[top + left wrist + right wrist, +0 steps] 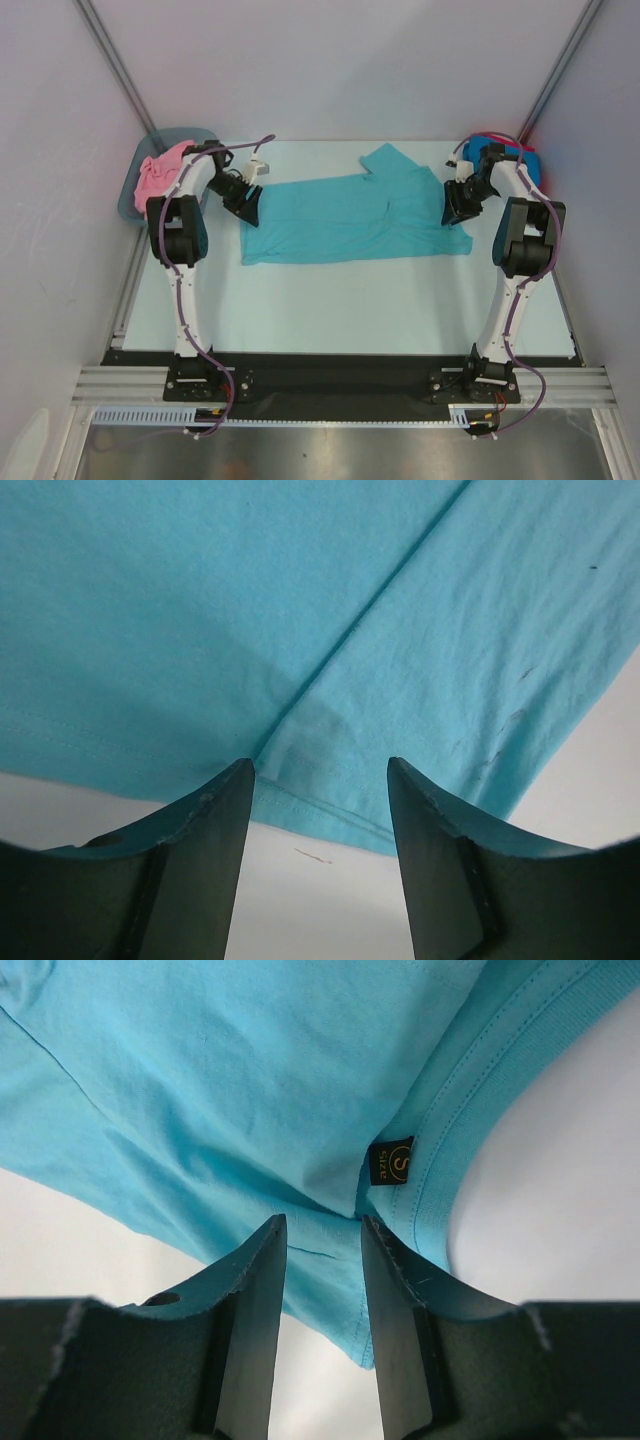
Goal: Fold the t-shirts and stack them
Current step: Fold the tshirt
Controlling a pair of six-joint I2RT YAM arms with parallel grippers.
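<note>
A teal t-shirt (350, 215) lies spread flat across the middle of the table, one sleeve pointing to the back. My left gripper (245, 205) stands at its left end. In the left wrist view the gripper (320, 765) is open, its tips just past the teal hem (330, 815), with teal cloth between the fingertips. My right gripper (460, 205) is at the shirt's right end by the collar (480, 1090). There its jaws (323, 1220) stand apart astride a corner of teal cloth (220, 1080), near the size label (391, 1161). A pink shirt (158, 172) lies bunched at back left.
The pink shirt sits in a grey-blue tub (180, 134) at the back left corner. A bright blue shirt (530, 162) with red cloth beside it lies at the back right corner behind the right arm. White walls close in on both sides.
</note>
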